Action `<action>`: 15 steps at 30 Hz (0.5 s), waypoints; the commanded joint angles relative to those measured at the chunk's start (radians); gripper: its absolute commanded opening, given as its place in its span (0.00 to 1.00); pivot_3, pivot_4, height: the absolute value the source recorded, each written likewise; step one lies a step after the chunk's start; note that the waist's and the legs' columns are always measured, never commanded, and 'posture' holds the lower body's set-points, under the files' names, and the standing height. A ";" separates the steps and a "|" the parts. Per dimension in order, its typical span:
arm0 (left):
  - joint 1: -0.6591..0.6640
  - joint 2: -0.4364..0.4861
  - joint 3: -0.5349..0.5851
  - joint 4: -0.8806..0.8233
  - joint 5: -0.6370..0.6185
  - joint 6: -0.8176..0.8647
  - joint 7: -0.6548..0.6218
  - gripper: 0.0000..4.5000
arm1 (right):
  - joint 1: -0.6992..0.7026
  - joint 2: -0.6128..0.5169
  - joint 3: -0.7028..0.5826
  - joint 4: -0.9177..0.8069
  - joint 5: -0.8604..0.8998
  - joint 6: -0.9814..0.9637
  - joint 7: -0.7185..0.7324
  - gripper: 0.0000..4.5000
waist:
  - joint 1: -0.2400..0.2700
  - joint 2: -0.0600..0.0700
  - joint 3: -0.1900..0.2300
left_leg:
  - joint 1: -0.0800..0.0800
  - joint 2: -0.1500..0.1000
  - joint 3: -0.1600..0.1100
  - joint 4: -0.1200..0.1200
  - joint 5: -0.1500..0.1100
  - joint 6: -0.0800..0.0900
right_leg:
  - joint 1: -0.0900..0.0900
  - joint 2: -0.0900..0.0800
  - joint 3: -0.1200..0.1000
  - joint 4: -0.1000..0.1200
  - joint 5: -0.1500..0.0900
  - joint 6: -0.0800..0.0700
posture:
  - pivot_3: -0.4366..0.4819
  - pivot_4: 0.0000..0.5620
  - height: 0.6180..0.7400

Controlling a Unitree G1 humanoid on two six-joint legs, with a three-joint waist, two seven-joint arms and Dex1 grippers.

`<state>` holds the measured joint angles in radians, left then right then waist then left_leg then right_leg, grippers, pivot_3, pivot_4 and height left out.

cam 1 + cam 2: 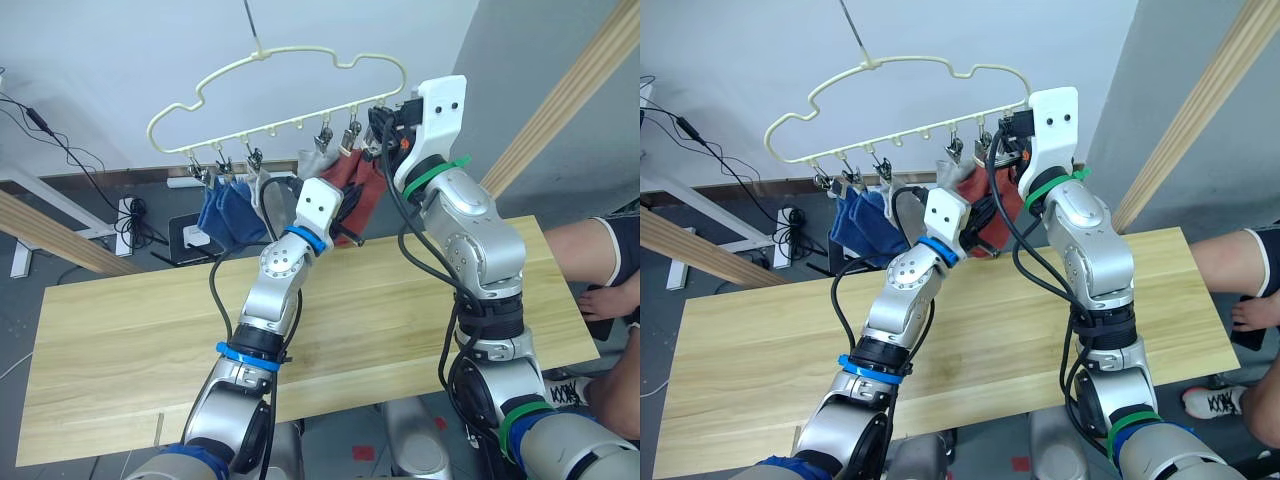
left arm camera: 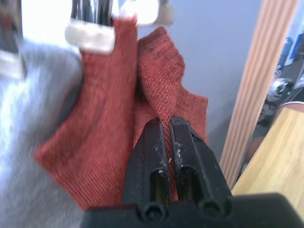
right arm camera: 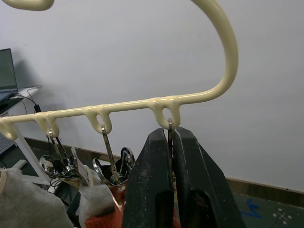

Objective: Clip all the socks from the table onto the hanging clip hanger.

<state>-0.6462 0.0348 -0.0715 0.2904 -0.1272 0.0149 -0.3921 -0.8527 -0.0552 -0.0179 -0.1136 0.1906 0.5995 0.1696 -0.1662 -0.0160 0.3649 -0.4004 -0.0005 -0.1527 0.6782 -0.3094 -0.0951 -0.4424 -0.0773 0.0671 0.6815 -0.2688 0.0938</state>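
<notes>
Rust-red sock is pinched by the left gripper, fingers pressed together on the knit, right under the hanger's right end. Right gripper is closed around the last clip's wire there. Blue and grey socks already hang further left; table looks bare. Prob the final sock. Next: right gripper opens to let the clip shut on the sock edge, then left lets go.

Socks hang in a row under the clip hanger, above the table's far edge; a person's leg sits to the right.
</notes>
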 commanded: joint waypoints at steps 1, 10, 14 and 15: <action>-0.025 -0.026 0.012 -0.019 -0.029 -0.001 0.007 0.01 | -0.013 0.005 -0.001 -0.059 0.018 -0.006 -0.002 0.00 | 0.001 0.000 0.000 | 0.000 0.000 0.000 0.000 0.000 0.000 | 0.000 0.000 0.000 0.000 0.000 0.000 | 0.27 0.68 1.00; -0.069 -0.066 0.006 -0.100 -0.065 0.060 0.010 0.01 | -0.009 0.010 0.000 -0.058 0.018 -0.003 -0.003 0.00 | 0.000 0.000 0.000 | 0.000 0.000 0.000 0.000 0.000 0.000 | 0.000 0.000 0.000 0.000 0.000 0.000 | 0.27 0.68 1.00; -0.065 -0.072 0.011 -0.121 -0.072 0.078 0.017 0.01 | -0.007 0.009 0.002 -0.059 0.017 -0.001 -0.001 0.00 | 0.000 0.000 0.000 | 0.000 0.000 0.000 0.000 0.000 0.000 | 0.000 0.000 0.000 0.000 0.000 0.000 | 0.27 0.68 1.00; -0.064 -0.072 0.011 -0.125 -0.074 0.082 0.017 0.01 | -0.005 0.010 -0.001 -0.059 0.017 -0.003 -0.004 0.00 | 0.000 0.000 0.000 | 0.000 0.000 0.000 0.000 0.000 0.000 | 0.000 0.000 0.000 0.000 0.000 0.000 | 0.27 0.68 1.00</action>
<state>-0.7032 -0.0261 -0.0604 0.2174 -0.1900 0.1022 -0.3801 -0.8524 -0.0498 -0.0173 -0.1137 0.1906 0.6021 0.1693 -0.1661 -0.0161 0.3650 -0.4005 -0.0005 -0.1527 0.6782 -0.3094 -0.0950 -0.4424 -0.0773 0.0671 0.6816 -0.2687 0.0938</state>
